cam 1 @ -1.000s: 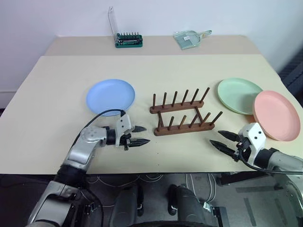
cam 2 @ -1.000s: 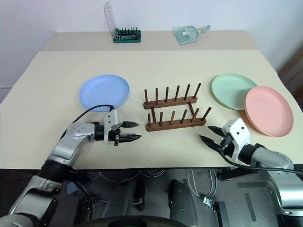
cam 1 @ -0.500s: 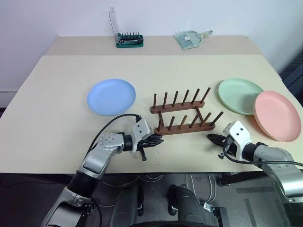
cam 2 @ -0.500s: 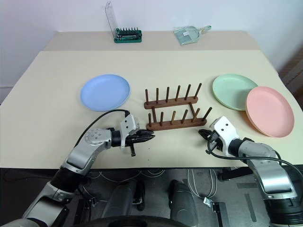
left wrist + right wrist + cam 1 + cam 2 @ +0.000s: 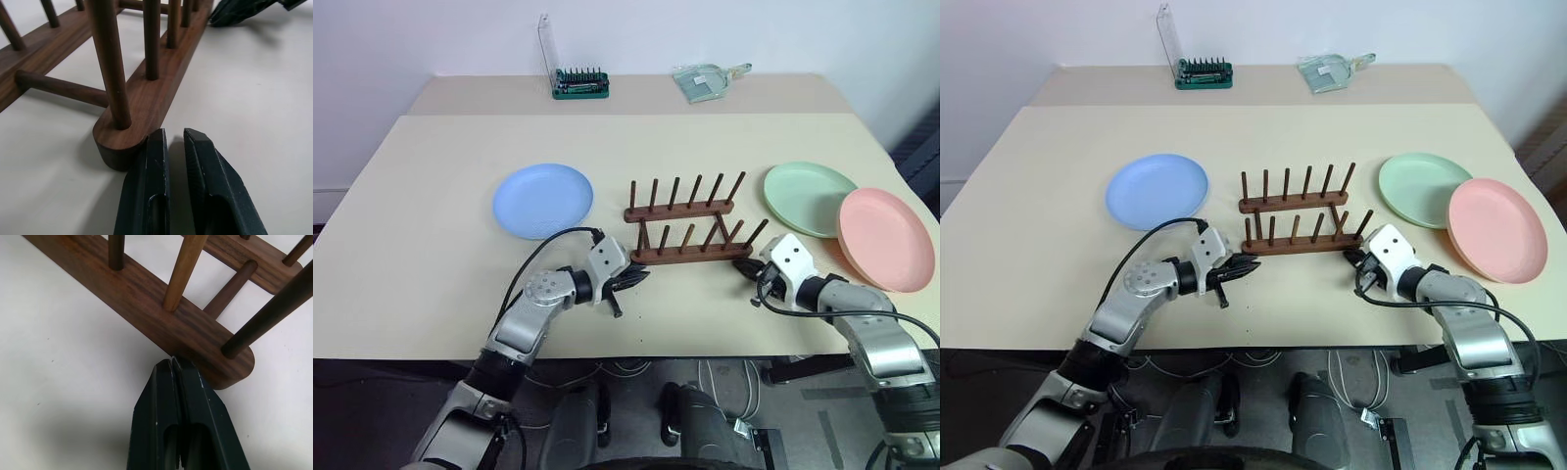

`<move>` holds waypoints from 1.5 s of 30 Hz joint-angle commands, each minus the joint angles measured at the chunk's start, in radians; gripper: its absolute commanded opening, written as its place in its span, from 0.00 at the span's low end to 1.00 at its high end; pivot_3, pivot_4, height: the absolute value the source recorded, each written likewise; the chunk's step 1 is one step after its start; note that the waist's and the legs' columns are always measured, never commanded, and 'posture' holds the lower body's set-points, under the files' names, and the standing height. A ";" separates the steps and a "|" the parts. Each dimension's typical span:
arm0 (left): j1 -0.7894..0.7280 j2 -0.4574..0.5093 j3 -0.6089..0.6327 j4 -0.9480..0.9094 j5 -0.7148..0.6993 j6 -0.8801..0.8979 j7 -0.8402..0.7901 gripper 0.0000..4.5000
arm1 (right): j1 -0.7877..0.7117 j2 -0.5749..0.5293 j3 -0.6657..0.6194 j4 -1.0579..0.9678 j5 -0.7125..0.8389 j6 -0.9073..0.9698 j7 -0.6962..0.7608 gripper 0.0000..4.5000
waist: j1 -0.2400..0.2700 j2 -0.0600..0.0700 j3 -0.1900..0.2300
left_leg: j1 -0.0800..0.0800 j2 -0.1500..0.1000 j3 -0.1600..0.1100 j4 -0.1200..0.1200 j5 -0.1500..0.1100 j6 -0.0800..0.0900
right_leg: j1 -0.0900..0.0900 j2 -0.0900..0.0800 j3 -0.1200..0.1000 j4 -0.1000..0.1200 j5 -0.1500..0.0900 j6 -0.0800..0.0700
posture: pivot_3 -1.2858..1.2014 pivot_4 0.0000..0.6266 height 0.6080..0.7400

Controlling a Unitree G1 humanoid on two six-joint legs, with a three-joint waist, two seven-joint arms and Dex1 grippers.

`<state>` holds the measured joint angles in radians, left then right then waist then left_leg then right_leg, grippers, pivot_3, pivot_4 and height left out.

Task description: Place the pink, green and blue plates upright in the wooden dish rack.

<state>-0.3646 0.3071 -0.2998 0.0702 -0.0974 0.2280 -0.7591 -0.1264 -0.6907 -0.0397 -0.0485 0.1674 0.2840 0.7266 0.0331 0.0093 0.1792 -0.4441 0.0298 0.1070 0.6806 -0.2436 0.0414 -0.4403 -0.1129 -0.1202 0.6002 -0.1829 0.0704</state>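
The wooden dish rack [image 5: 685, 231] stands mid-table with nothing in it. The blue plate [image 5: 543, 200] lies flat to its left. On its right lies the green plate [image 5: 808, 199], and the pink plate [image 5: 886, 238] overlaps that plate's near right rim. My left gripper [image 5: 640, 274] is shut, with its fingertips [image 5: 155, 147] against the left end of the rack's near rail [image 5: 161, 83]. My right gripper [image 5: 172, 363] is also shut, its tip pressed to the near rail's right end [image 5: 195, 340]. Neither gripper holds anything.
A green bit-set case [image 5: 579, 83] with a raised clear lid and a clear plastic item [image 5: 710, 77] sit at the table's [image 5: 431, 255] back edge. The table's front edge runs beneath both arms.
Both grippers went from open to shut and moved in to the ends of the rack's near rail. The rack has slid a little away from me and turned squarer.
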 commanded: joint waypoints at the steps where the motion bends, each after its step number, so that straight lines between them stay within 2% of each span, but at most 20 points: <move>1: -0.008 0.015 0.028 0.039 0.024 -0.014 0.028 0.13 | -0.017 0.008 0.000 0.021 -0.010 -0.031 0.003 0.01 | -0.001 0.000 0.000 | 0.000 0.000 0.000 0.000 0.000 0.000 | 0.000 0.000 0.000 0.000 0.000 0.000 | 0.52 0.24 1.00; 10: -0.008 0.023 0.039 0.042 0.013 -0.030 0.026 0.13 | 0.014 -0.014 -0.032 0.011 -0.009 -0.067 0.014 0.01 | -0.003 0.000 0.000 | 0.000 0.000 0.000 0.000 0.000 0.000 | 0.000 0.000 0.000 0.000 0.000 0.000 | 0.52 0.24 1.00; 15: 0.043 0.056 0.062 -0.061 -0.052 -0.012 -0.034 0.13 | 0.127 -0.101 -0.192 -0.161 0.112 0.019 0.090 0.01 | 0.002 0.001 0.000 | -0.001 0.000 0.000 0.000 0.000 0.000 | -0.001 0.000 0.000 0.000 0.000 0.000 | 0.52 0.24 1.00; 20: 0.109 0.095 0.059 -0.187 -0.123 0.028 -0.111 0.13 | 0.208 -0.182 -0.401 -0.258 0.223 0.134 0.131 0.50 | 0.004 0.000 0.000 | -0.001 0.000 0.000 -0.001 -0.001 -0.001 | -0.001 0.000 0.000 -0.001 0.000 0.000 | 0.52 0.24 1.00; 23: 0.123 0.098 0.055 -0.221 -0.145 0.044 -0.136 0.13 | 0.205 -0.215 -0.467 -0.207 0.175 0.130 0.087 0.89 | 0.005 0.000 0.000 | -0.001 0.000 0.000 0.000 -0.002 -0.003 | -0.001 0.000 0.000 -0.002 0.000 0.000 | 0.52 0.24 1.00; 24: 0.124 0.096 0.054 -0.224 -0.149 0.042 -0.141 0.13 | 0.206 -0.225 -0.477 -0.177 0.151 0.121 0.072 0.97 | 0.005 0.000 0.000 | -0.001 0.000 0.000 0.000 -0.002 -0.003 | -0.001 0.000 0.000 -0.002 0.000 0.000 | 0.52 0.24 1.00; 25: 0.123 0.094 0.054 -0.225 -0.152 0.040 -0.145 0.13 | 0.206 -0.232 -0.482 -0.156 0.136 0.115 0.063 0.99 | 0.006 0.000 0.000 | -0.001 0.000 0.000 -0.001 -0.002 -0.003 | -0.001 0.000 0.000 -0.003 0.000 0.000 | 0.52 0.24 1.00; 40: 0.139 0.102 0.096 -0.209 -0.199 -0.059 -0.204 0.13 | 0.148 -0.210 -0.347 0.141 -0.053 -0.025 -0.079 0.99 | 0.003 0.001 0.000 | -0.002 0.000 0.001 -0.001 -0.002 -0.002 | -0.002 0.000 0.000 -0.003 0.000 0.000 | 0.52 0.24 1.00; 43: 0.144 0.100 0.095 -0.205 -0.200 -0.064 -0.201 0.13 | 0.143 -0.212 -0.334 0.161 -0.065 -0.047 -0.084 0.81 | 0.003 0.001 0.000 | -0.002 0.000 0.001 -0.001 -0.002 -0.002 | -0.002 0.000 0.000 -0.002 0.000 0.000 | 0.52 0.24 1.00; 45: 0.148 0.099 0.093 -0.200 -0.197 -0.070 -0.199 0.13 | 0.144 -0.211 -0.336 0.158 -0.060 -0.050 -0.083 0.60 | 0.003 0.001 0.000 | -0.002 0.000 0.001 -0.001 -0.002 -0.001 | -0.002 0.000 0.000 -0.002 0.000 0.000 | 0.52 0.24 1.00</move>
<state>-0.2233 0.4094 -0.2144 -0.1197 -0.2871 0.1806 -0.9580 0.0267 -0.9009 -0.3564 0.1226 0.1099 0.2530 0.6523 0.0365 0.0099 0.1795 -0.4464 0.0298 0.1079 0.6797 -0.2448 0.0408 -0.4419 -0.1130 -0.1202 0.5977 -0.1831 0.0706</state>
